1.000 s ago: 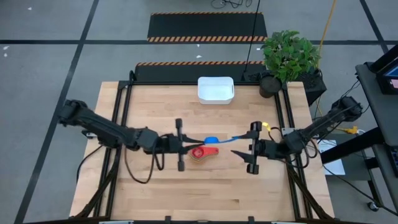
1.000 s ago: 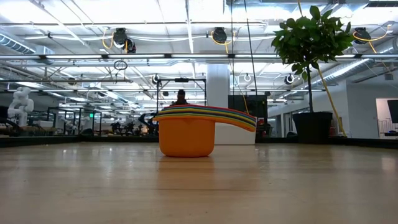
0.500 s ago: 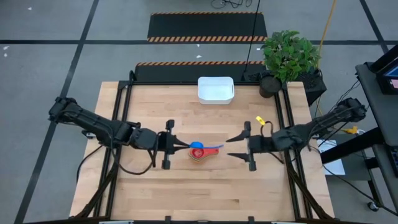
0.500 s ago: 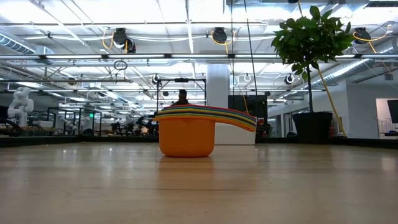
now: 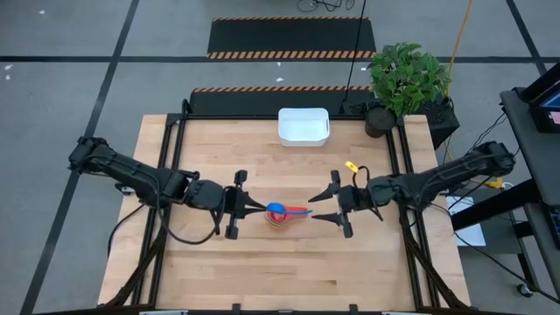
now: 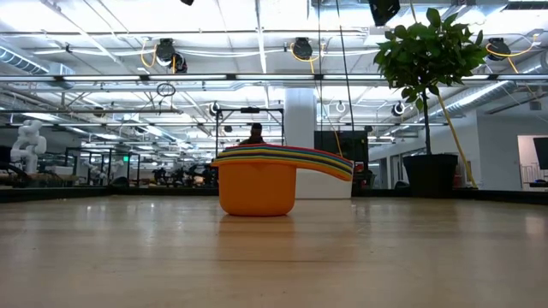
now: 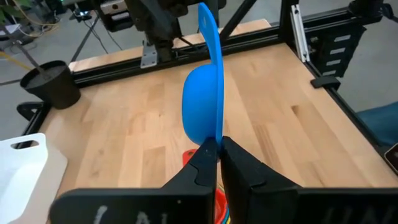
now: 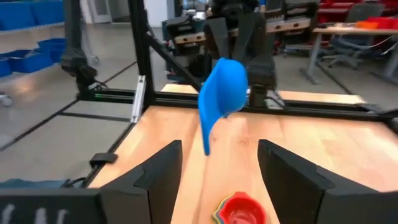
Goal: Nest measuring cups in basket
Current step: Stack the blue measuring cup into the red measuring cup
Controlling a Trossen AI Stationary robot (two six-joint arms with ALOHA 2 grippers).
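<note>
A blue measuring cup hangs on edge above the stack, its handle pointing at the right arm. My left gripper is shut on it. The other measuring cups sit nested in one stack on the table's middle, the orange one outermost and a red one on top. My right gripper stands open just past the handle's free end, touching nothing. The white basket rests on the table at its far edge. My left gripper pinches the blue cup's wall at the rim, on the side opposite the handle, one finger on the bowl's outside and one on its open side. The fingers come nearly level from the table's left. The cup is lifted clear, on edge, above the stack.
A black plant pot with a leafy plant stands at the table's far right corner. Bare wooden tabletop lies all around the stack. A black frame rail runs along the table's sides.
My left gripper has drawn back toward the table's left with the blue cup, bringing it from right of the stack to above it. My right gripper has gone toward the table's left, up to the cup's handle, and has tipped up closer to level, staying open.
</note>
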